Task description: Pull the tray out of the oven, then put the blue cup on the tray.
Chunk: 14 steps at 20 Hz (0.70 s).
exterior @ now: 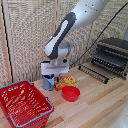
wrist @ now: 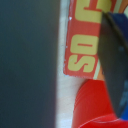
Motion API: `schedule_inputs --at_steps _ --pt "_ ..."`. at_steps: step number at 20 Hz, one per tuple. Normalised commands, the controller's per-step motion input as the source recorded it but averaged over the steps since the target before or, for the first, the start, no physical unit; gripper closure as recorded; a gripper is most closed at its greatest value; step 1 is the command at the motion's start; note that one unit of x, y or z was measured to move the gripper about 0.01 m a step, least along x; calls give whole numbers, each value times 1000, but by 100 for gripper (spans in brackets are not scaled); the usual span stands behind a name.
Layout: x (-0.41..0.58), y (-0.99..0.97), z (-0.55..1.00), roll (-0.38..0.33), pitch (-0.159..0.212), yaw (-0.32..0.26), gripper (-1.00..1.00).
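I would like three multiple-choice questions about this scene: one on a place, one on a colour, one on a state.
1. Where does the tray lie?
A. deep inside the oven
B. on the table before the oven
C. in the red wire basket

2. What colour is the bowl?
A. red
B. green
C. white

3. Where is the gripper?
A. inside the oven
B. high over the basket
C. low at the blue cup

Answers: 1 B, the rack rests outside on the wood; 2 A, it is plainly red; 3 C, it stands down at the cup beside the orange box.
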Motion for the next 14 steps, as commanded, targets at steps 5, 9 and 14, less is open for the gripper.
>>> schedule_inputs --at_steps 5,9,14 --pt "19 106 18 0 19 -37 100" --pt "126 64 92 0 0 -91 100" --pt "342 27 461 -10 0 -203 100"
